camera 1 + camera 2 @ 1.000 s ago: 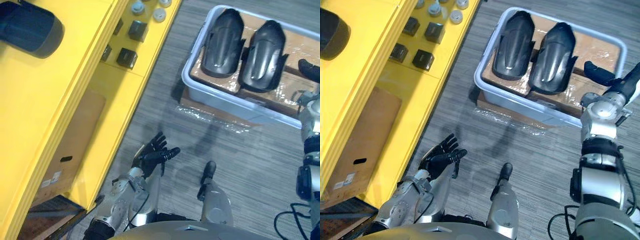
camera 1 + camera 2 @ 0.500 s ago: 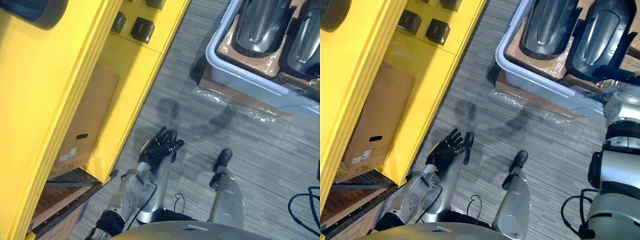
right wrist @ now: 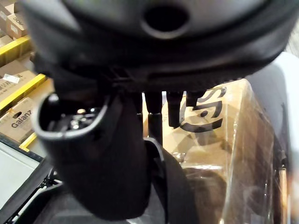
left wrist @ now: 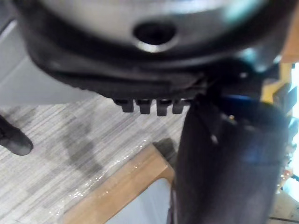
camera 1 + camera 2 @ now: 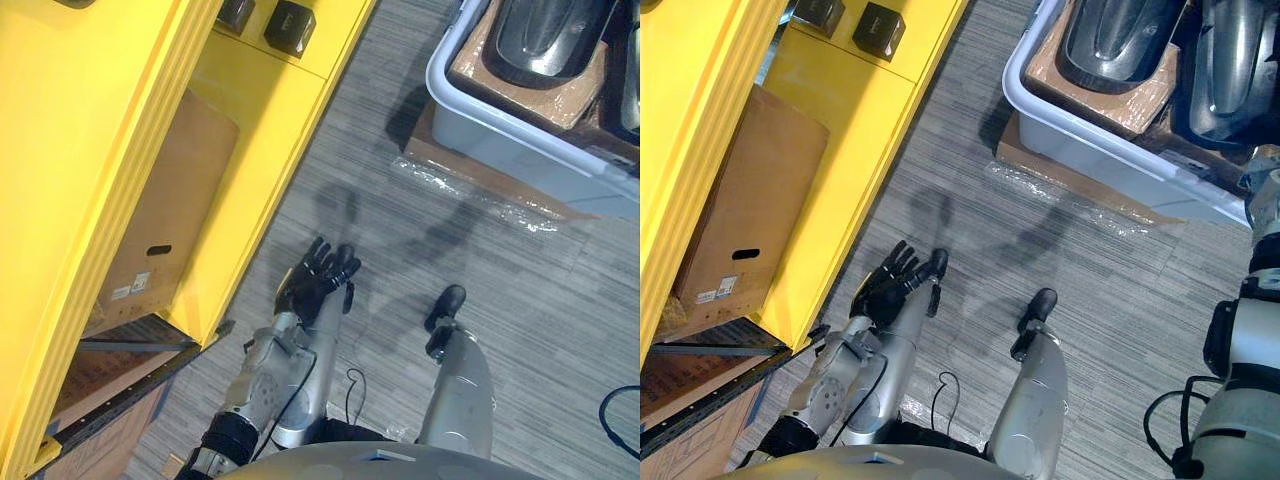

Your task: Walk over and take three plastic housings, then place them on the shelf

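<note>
Two black plastic housings (image 5: 1120, 35) (image 5: 1235, 60) lie side by side on plastic-wrapped cardboard in a grey bin (image 5: 1110, 150) on the floor, ahead and to the right. My left hand (image 5: 318, 278) hangs open low over the carpet beside the yellow shelf (image 5: 110, 130), holding nothing. My right arm reaches up along the right side toward the bin. In the right wrist view my right hand (image 3: 103, 158) is closing around the edge of a dark housing (image 3: 184, 196), above the wrapped cardboard (image 3: 233, 140).
The shelf's lower bay holds a cardboard box (image 5: 165, 220). Small black blocks (image 5: 290, 25) sit on a yellow ledge above it. The bin rests on a flat cardboard sheet under clear film (image 5: 480, 180). Grey carpet (image 5: 380, 240) lies between shelf and bin.
The whole picture has shifted: the camera has moved, and the bin now sits higher and further right. My left hand stays low and open. My right hand has left the eye views.
</note>
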Controlling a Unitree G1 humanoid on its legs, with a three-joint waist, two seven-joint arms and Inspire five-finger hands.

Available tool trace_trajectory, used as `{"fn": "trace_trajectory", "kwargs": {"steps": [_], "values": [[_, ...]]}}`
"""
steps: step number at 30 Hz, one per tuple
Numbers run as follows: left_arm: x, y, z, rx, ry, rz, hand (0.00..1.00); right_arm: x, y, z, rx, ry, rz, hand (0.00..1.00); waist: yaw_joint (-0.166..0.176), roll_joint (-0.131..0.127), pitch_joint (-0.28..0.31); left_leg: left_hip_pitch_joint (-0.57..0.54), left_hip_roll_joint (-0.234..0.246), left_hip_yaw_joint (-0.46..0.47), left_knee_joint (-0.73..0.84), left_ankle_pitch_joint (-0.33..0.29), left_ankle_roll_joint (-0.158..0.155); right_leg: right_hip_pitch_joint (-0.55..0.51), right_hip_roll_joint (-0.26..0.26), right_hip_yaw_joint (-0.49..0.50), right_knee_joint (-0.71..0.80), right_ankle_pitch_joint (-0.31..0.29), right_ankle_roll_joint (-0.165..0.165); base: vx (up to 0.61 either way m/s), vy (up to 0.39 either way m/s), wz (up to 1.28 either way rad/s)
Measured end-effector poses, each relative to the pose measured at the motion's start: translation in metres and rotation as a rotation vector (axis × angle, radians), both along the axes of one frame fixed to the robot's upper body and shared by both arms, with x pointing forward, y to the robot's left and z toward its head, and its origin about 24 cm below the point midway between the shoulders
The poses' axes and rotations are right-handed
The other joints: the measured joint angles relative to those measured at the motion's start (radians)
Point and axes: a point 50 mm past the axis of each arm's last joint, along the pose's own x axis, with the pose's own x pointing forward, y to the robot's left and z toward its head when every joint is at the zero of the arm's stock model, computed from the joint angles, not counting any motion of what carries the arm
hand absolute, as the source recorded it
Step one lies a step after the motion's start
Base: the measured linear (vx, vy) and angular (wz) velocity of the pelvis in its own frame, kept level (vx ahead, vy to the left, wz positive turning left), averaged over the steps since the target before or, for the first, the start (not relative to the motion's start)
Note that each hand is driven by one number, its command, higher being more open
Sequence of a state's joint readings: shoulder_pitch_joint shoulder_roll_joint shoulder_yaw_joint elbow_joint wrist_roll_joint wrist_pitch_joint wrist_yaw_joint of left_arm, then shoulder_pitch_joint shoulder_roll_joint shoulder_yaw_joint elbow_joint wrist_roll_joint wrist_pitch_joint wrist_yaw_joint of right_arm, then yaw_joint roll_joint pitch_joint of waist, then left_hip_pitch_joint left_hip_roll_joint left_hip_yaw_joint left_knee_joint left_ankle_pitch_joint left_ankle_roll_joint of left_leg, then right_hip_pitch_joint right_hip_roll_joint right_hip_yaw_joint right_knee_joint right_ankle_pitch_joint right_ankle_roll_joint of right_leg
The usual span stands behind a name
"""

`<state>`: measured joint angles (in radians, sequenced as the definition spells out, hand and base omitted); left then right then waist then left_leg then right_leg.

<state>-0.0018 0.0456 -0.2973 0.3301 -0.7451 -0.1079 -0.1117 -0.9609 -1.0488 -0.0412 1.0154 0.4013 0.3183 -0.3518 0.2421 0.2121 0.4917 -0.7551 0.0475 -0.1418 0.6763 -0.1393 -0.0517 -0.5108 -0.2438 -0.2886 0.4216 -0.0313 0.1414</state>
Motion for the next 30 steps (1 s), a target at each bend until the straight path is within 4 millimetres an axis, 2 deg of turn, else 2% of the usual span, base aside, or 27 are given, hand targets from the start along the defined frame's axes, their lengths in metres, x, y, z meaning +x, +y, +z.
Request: {"fn": "trace_trajectory", "kwargs": {"steps": [7,10,13,20,23,25,28,30], "values": [[0.003,0.015,0.005,0.0,-0.022,0.089,1.0,0.008,0.009,-0.016,0.102,-0.03,0.024,0.0,-0.012,-0.024,0.016,0.047,0.013,0.005,0.0,0.003,0.001,0.043,0.003,-0.004,0.013,-0.01,-0.007,0.0,-0.002,0.01],[0.004,0.026,0.005,0.004,-0.022,0.138,1.0,0.014,0.017,-0.031,0.126,-0.023,0.04,0.0,-0.024,-0.034,0.018,0.072,0.031,0.033,-0.004,0.004,0.003,0.067,0.001,-0.005,0.018,-0.015,-0.009,-0.03,-0.011,0.04],[-0.001,0.036,0.006,0.012,-0.026,0.176,1.0,0.019,0.026,-0.049,0.165,-0.006,0.061,0.0,-0.027,-0.069,0.018,0.104,0.048,0.071,-0.023,0.012,0.006,0.081,-0.004,0.007,0.028,-0.022,-0.012,-0.01,-0.014,-0.03],[-0.013,0.043,0.004,0.007,-0.035,0.195,1.0,0.024,0.041,-0.086,0.24,0.023,0.067,0.0,-0.034,-0.094,0.02,0.21,0.048,0.081,-0.098,0.043,-0.006,0.164,-0.01,-0.008,0.009,-0.034,-0.014,0.01,-0.029,0.06],[-0.019,0.044,-0.001,0.009,-0.021,0.191,1.0,0.023,0.046,-0.101,0.194,0.049,0.043,0.0,-0.038,-0.104,0.02,0.269,0.047,0.082,-0.14,0.055,-0.01,0.216,-0.008,-0.016,-0.016,-0.033,-0.017,0.03,-0.026,0.06],[-0.023,0.046,-0.003,0.015,-0.019,0.184,1.0,0.021,0.046,-0.102,0.122,0.058,0.021,0.0,-0.047,-0.112,0.021,0.305,0.042,0.081,-0.168,0.064,-0.013,0.247,-0.004,-0.02,-0.037,-0.032,-0.017,0.02,-0.032,0.06],[-0.032,0.056,-0.004,0.085,-0.031,0.154,1.0,0.015,0.047,-0.095,-0.069,0.067,-0.017,0.0,-0.065,-0.145,0.022,0.369,0.04,0.086,-0.231,0.082,-0.018,0.297,0.0,-0.021,-0.083,-0.026,-0.011,0.04,-0.031,0.0],[-0.038,0.066,0.002,0.103,-0.061,0.151,1.0,0.012,0.052,-0.095,-0.183,0.072,-0.02,0.0,-0.084,-0.184,0.022,0.424,0.042,0.094,-0.278,0.093,-0.022,0.343,0.006,-0.022,-0.124,-0.017,-0.013,0.08,-0.032,-0.08]]}}
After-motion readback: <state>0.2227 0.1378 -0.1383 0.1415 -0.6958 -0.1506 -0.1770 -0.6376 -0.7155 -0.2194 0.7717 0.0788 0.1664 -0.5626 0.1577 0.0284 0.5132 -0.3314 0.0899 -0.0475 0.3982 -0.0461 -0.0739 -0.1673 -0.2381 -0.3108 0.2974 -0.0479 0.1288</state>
